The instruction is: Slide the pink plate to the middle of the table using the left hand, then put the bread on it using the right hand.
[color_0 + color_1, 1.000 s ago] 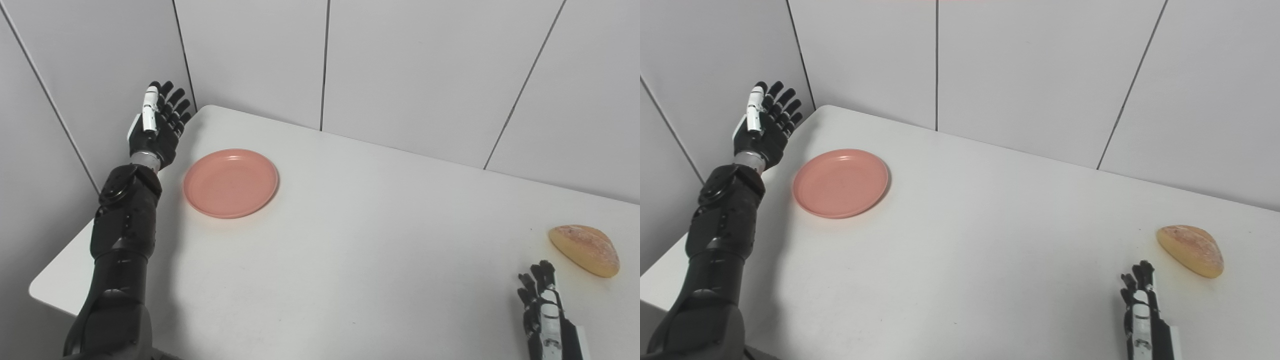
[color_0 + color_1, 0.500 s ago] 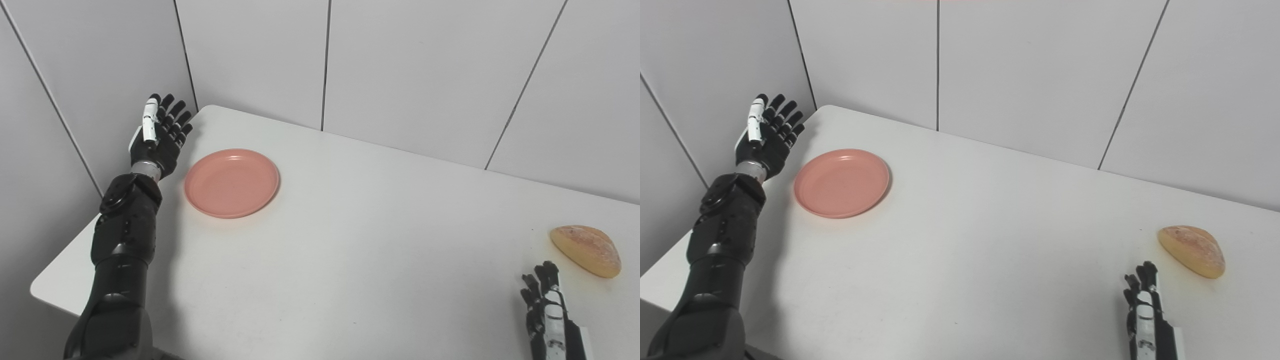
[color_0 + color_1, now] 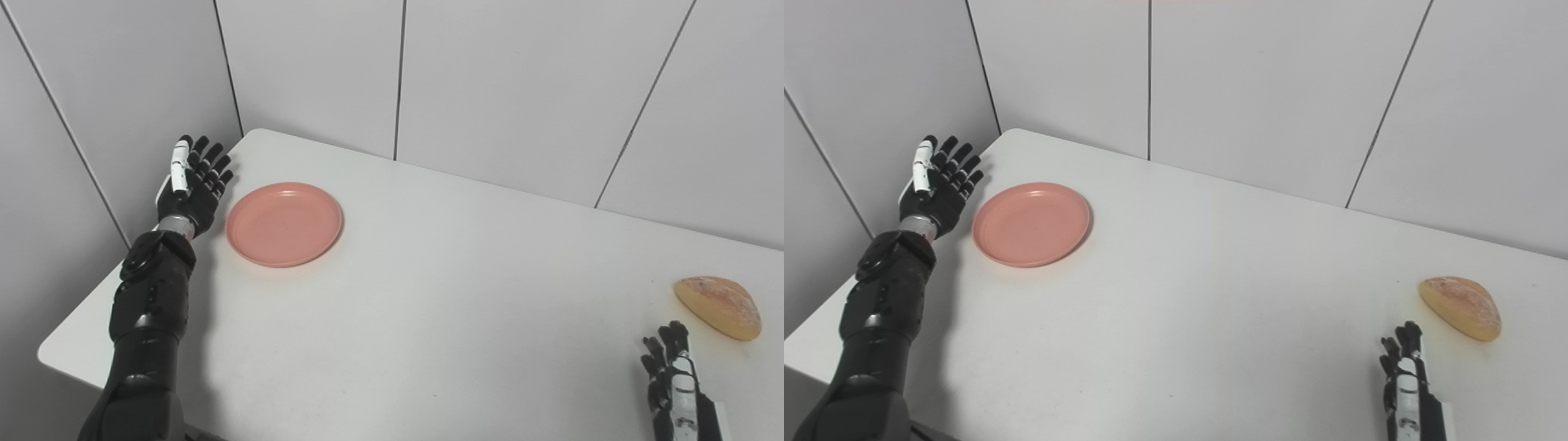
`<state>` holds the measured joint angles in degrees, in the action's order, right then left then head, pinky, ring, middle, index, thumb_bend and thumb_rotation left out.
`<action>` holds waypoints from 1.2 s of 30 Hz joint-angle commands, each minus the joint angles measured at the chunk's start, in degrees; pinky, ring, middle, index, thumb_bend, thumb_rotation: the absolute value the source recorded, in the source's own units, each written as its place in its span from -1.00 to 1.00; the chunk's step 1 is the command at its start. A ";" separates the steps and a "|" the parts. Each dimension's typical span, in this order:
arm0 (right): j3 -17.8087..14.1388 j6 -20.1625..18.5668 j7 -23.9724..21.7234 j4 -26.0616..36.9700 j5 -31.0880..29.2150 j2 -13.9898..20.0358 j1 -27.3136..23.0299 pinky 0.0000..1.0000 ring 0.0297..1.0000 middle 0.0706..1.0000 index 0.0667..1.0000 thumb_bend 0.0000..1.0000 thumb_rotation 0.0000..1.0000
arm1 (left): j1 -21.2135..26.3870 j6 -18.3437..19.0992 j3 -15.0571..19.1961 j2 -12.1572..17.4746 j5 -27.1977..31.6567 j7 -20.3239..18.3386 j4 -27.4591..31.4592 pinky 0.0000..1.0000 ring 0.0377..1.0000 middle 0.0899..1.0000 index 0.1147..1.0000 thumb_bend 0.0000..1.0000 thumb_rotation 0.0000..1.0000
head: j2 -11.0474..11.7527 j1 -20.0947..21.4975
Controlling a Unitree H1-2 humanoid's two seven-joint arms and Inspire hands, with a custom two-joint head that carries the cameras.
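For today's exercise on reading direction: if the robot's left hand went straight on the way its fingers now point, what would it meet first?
Probably the grey panelled wall. The left hand is open beside the round pink plate, its fingers aimed up and away past the plate's far left side, not at it. Depth is unclear.

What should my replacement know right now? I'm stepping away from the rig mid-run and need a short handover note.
Left hand: open, fingers spread, holding nothing, beside the left rim of the pink plate and apparently not touching it.
Right hand: low at the near right edge, holding nothing, short of the bread.
Things: the plate sits near the table's far left corner; the bread lies at the right edge.
Done: nothing yet; the plate is not in the middle.
Left: slide the plate to the table's middle with the left hand, then place the bread on it with the right hand.
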<state>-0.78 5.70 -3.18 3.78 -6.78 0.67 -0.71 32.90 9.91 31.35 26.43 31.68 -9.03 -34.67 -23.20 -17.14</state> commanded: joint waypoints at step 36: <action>-0.55 0.55 -0.63 1.45 -1.16 0.66 -0.16 1.00 0.97 1.00 1.00 -0.53 1.00 | -0.89 -6.00 -2.51 -3.25 0.11 -2.10 -1.79 1.00 0.94 0.93 0.93 -0.41 1.00 | -0.87 0.34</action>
<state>-0.96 5.65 -3.27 3.88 -7.29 0.95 -0.70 30.86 4.70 29.31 23.21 31.63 -10.28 -36.45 -23.99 -16.79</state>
